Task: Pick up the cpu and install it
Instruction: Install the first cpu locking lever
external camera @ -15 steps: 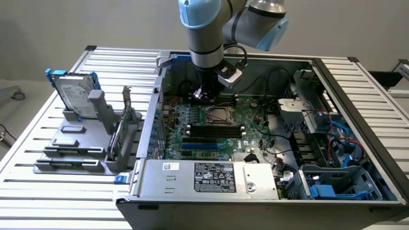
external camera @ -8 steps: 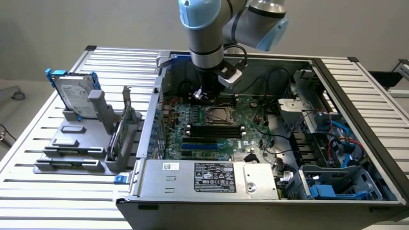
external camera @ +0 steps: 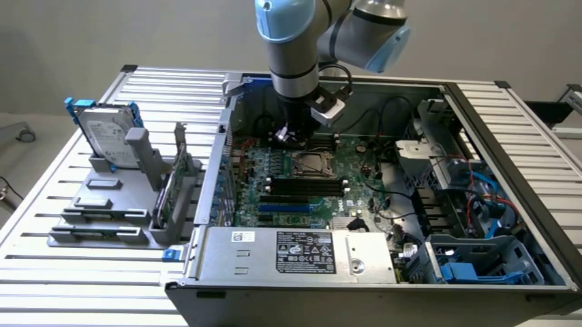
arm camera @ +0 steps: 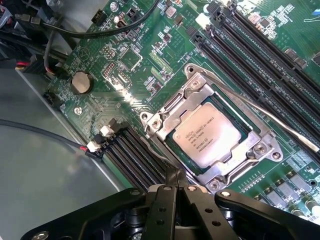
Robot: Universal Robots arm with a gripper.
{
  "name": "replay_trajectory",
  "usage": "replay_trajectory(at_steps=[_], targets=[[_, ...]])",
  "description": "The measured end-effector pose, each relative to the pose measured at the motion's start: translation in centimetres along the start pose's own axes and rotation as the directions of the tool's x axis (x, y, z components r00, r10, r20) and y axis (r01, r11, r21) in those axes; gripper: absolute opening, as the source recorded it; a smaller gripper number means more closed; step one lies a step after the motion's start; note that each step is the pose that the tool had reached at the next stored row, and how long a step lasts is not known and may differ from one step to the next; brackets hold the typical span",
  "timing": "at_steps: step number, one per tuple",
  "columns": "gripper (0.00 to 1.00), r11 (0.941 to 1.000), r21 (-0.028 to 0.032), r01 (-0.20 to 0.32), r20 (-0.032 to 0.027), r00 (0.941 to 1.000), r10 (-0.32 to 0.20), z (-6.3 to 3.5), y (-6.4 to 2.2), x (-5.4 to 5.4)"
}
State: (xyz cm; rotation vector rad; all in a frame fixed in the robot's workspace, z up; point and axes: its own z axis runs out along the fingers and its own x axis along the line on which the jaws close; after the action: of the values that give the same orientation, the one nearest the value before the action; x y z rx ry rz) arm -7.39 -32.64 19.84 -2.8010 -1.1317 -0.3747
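The small flat silver square cpu sits in the dark metal-framed socket, so it stays flat. The black tool is pinched closed and empty, at six o'clock from it.

Upper part of the pale blue and grey robot arm cut off by the exterior view's top edge. Black end effector too small and dark there to read. Base of the black end effector linkage cropped by the wrist picture's edge. Print on the silver square cpu too fine to read. Corner of the open grey metal computer case cut off.
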Motion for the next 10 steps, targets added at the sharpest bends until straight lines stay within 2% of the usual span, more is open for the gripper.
replay_trajectory(at_steps=[10], targets=[[0.11,1.0000,-0.0001,0.000,-0.0001,1.0000,0.000,0.07,0.03,0.07]])
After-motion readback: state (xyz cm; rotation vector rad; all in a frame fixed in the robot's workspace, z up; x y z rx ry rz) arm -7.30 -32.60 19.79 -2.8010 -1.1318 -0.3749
